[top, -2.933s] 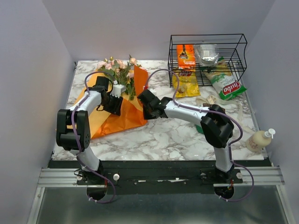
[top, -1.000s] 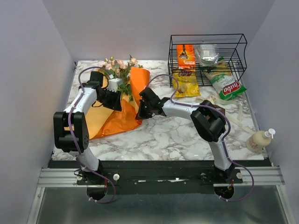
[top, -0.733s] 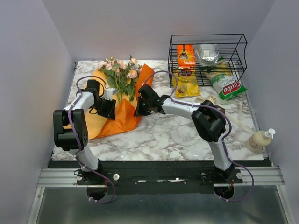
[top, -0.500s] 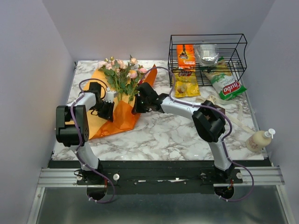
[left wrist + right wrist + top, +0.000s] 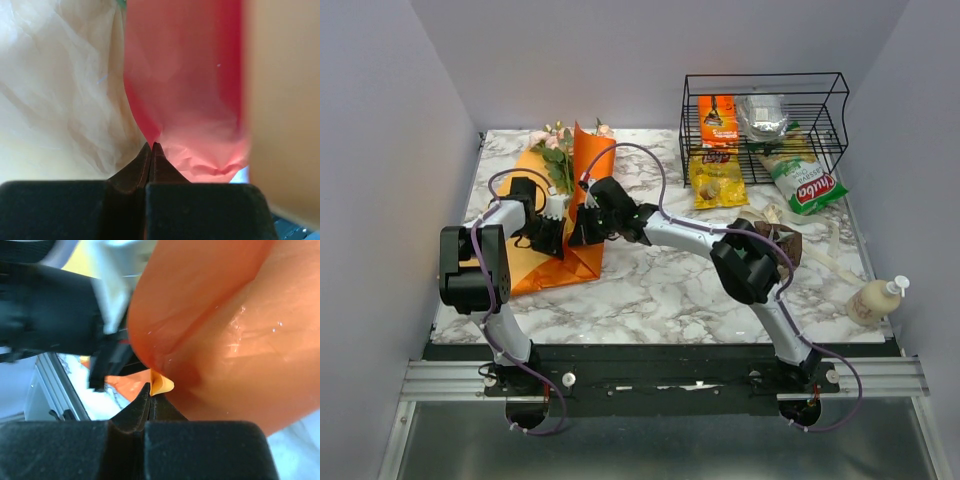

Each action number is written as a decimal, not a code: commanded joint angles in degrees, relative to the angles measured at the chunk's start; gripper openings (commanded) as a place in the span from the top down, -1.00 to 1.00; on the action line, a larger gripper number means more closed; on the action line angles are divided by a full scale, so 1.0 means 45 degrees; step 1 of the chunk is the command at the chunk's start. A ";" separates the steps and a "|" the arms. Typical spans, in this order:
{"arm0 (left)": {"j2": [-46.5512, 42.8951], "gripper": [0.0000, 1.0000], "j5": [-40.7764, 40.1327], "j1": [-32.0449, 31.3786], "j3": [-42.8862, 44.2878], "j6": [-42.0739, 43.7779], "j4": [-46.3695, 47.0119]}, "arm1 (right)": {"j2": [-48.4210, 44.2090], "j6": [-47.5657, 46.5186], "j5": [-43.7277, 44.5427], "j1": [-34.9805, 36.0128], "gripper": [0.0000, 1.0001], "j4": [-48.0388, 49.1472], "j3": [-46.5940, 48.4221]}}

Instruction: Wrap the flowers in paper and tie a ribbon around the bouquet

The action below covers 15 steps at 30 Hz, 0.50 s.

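My left pincer (image 5: 151, 148) and right pincer (image 5: 151, 388) each pinch a thin fold of the paper (image 5: 558, 270) — it's half over the flowers (image 5: 556, 148), back-left on the bench (image 5: 670, 290). Shallow bites — pulling apart could tear the sheet or let it slip.

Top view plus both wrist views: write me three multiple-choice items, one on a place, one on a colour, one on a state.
1. Where on the table does the wire basket stand? A back right; B back left; C front centre.
2. What colour is the paper? A blue; B orange; C white.
3. How do the left jaws stand? A wide open; B shut on the paper; C shut on nothing.

Key: 1 A, the top view shows the basket in the far right corner. 2 B, the sheet is bright orange in the top view. 3 B, the left wrist view shows the jaws together with paper pinched at their tips.
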 commanded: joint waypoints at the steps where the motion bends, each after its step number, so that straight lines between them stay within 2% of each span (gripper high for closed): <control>1: -0.0351 1.00 0.0342 -0.0010 -0.0348 0.0172 0.0436 | 0.1256 0.0330 -0.1487 -0.0039 0.99 0.0382 0.1156; 3: -0.0370 0.98 0.0245 0.0010 -0.0290 0.0152 0.0436 | 0.1921 0.0759 -0.2034 -0.0078 0.99 0.0401 0.1509; 6: -0.0526 0.76 0.0244 0.0146 -0.0173 0.0132 0.0222 | 0.2332 0.1658 -0.2289 -0.0136 0.99 0.0440 0.1550; 10: -0.1033 0.26 0.0263 0.0399 0.0100 0.0035 -0.0051 | 0.2704 0.2321 -0.2387 -0.0234 0.99 0.0382 0.1355; 13: -0.1384 0.01 0.0438 0.0770 0.0587 -0.0102 -0.0499 | 0.2724 0.2714 -0.2406 -0.0331 0.99 0.0343 0.1062; 15: -0.1619 -0.06 0.0711 0.0946 0.0958 -0.0238 -0.0696 | 0.2704 0.2696 -0.2329 -0.0351 0.99 0.0304 0.0983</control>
